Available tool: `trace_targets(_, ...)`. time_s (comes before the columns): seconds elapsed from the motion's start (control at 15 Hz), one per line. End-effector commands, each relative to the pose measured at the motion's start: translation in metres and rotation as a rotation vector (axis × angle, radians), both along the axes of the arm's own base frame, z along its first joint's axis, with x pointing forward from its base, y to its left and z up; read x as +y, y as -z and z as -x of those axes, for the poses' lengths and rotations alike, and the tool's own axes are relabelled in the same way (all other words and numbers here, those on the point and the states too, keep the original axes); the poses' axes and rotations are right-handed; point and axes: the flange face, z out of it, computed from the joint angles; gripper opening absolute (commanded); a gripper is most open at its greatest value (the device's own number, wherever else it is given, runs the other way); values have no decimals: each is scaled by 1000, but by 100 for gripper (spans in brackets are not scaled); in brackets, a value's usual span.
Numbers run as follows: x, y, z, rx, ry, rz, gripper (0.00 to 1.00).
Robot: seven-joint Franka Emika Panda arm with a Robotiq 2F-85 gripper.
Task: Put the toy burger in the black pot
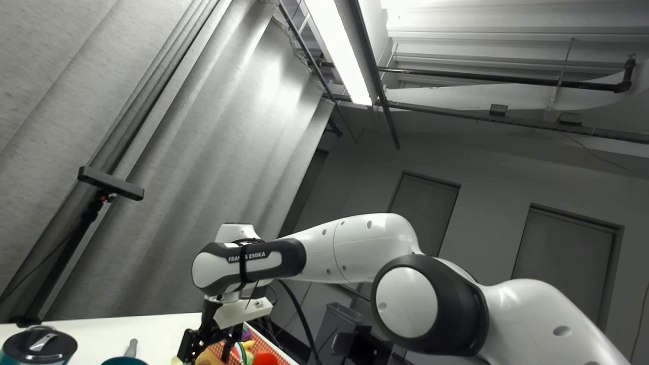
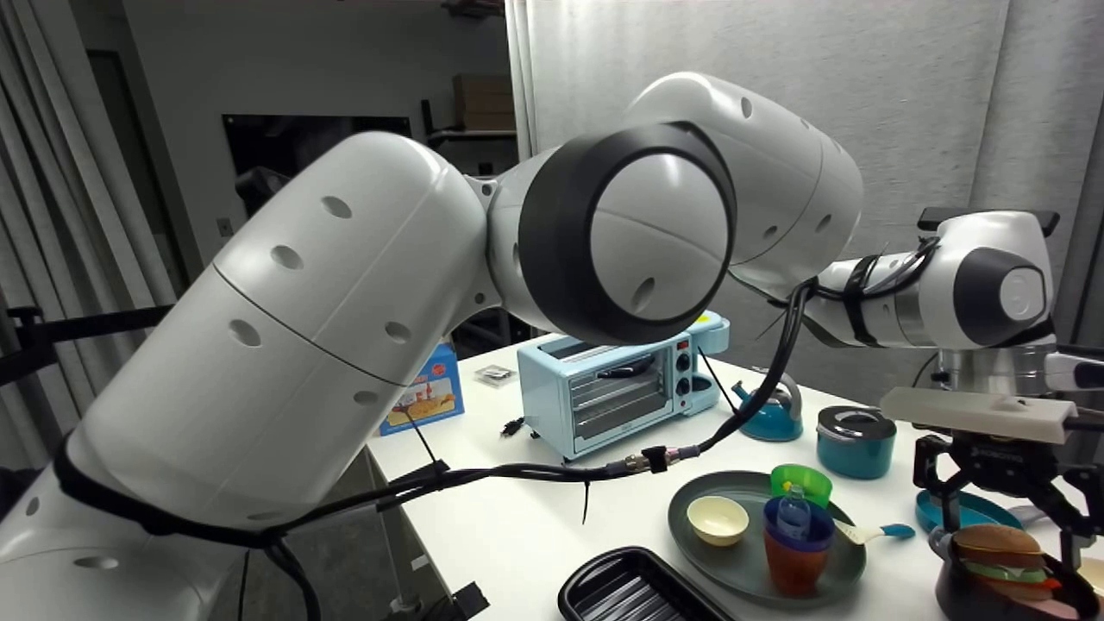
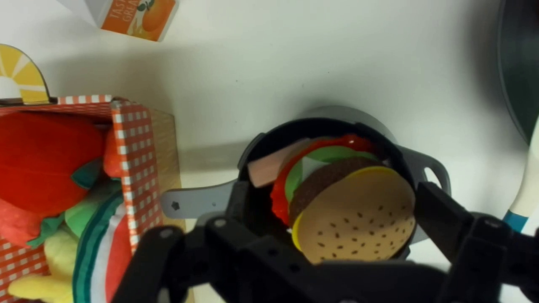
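In an exterior view the arm (image 1: 375,248) is viewed upward from low down — curtain (image 1: 228,152) and lamp (image 1: 342,53) taken in, table (image 1: 157,334) only at the bottom. In an exterior view the table (image 2: 509,535) is looked down on past the nearby arm (image 2: 414,259). In the wrist view the pot (image 3: 311,124) is faced from close above — pot (image 2: 968,597) and plate (image 2: 737,565) are shared with an exterior view.

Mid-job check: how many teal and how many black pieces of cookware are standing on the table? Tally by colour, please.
Teal: 3 (kettle, lidded pot, frying pan)
Black: 2 (black pot, ribbed tray)
Total: 5
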Motion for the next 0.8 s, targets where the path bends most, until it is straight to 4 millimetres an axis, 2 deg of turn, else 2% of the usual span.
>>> trace_targets(0.0, -4, -2, -6, 19, -14, 14, 100)
trace_targets(0.47, 0, -10, -1, -6, -31, 36, 100)
trace_targets(0.73, 15, -14, 2, -17, -71, 76, 100)
